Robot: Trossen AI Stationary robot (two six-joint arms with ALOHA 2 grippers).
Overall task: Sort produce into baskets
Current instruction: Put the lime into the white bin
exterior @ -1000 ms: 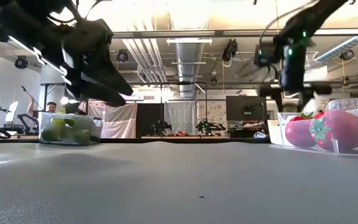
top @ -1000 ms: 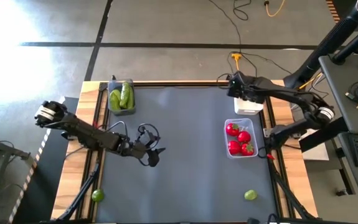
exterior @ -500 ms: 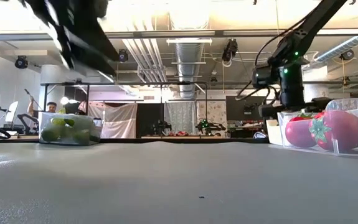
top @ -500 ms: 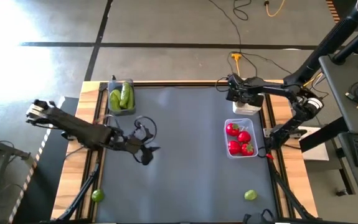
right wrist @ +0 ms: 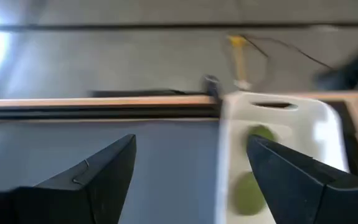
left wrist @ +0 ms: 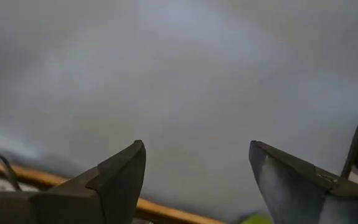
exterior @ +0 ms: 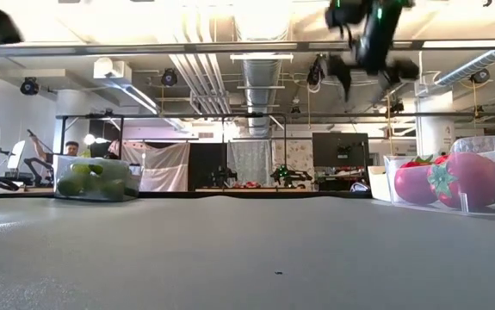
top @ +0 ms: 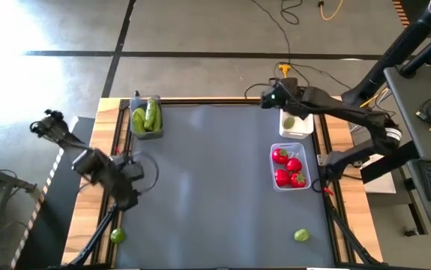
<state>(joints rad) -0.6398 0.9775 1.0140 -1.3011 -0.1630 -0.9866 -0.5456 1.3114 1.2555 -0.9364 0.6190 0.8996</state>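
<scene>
My left gripper (top: 129, 196) hangs open and empty over the mat near the table's left edge; its wrist view (left wrist: 197, 155) shows bare mat between the fingers. My right gripper (top: 269, 96) is open and empty, raised at the far edge beside the white bin (top: 296, 126), which holds limes (right wrist: 252, 190). The bin at the far left (top: 146, 118) holds green cucumbers. A clear bin (top: 290, 168) holds red tomatoes. One loose lime (top: 116, 235) lies at the mat's near left edge. Another (top: 301, 235) lies on the mat at the near right.
The grey mat's middle (top: 215, 180) is bare. Wooden strips (top: 110, 150) border the mat left and right. In the low view the cucumber bin (exterior: 92, 178) stands at the left and the tomato bin (exterior: 454, 181) at the right, with my right gripper (exterior: 369, 60) high above.
My left gripper has pulled back from the mat's middle toward the table's left edge and risen out of the low view. My right gripper has risen from over the white bin and gone toward the far edge and left; the bin's limes now show.
</scene>
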